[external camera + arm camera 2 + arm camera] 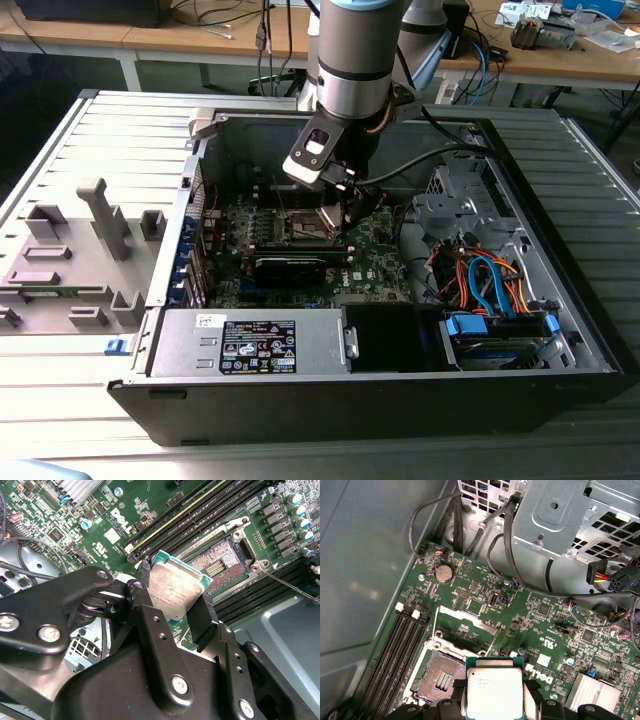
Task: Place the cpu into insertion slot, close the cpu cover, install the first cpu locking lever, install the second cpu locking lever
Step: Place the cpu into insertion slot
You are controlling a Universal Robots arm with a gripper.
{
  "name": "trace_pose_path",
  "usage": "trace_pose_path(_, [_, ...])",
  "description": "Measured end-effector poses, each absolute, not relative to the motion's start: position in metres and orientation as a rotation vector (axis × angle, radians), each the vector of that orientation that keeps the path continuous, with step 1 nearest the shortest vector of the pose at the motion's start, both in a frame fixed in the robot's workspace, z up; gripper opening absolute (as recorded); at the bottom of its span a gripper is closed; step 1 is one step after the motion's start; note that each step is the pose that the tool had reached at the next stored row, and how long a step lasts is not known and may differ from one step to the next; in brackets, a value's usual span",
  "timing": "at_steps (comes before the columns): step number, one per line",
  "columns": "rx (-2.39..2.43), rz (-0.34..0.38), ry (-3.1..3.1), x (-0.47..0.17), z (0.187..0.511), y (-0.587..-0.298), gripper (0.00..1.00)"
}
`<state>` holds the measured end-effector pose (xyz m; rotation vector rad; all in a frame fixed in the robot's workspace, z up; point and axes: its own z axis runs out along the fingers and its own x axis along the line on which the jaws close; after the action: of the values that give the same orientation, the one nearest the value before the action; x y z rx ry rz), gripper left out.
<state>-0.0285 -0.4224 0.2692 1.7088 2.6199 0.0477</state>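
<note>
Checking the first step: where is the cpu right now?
In both wrist views the cpu is gripped in the claw, above the motherboard right beside the open slot, not yet seated.

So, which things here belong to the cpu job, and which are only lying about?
For the job: the cpu, held by the gripper; the insertion slot, open; the cpu cover, raised.
Just lying about: the memory slots, the coin battery, the power supply, the blue cables.
</note>
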Motion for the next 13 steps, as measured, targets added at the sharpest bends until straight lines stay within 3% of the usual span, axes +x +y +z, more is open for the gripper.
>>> trace_pose_path(13, [1.717, 0.048, 2.614, -0.0285, 0.2692, -0.4224, 0.55])
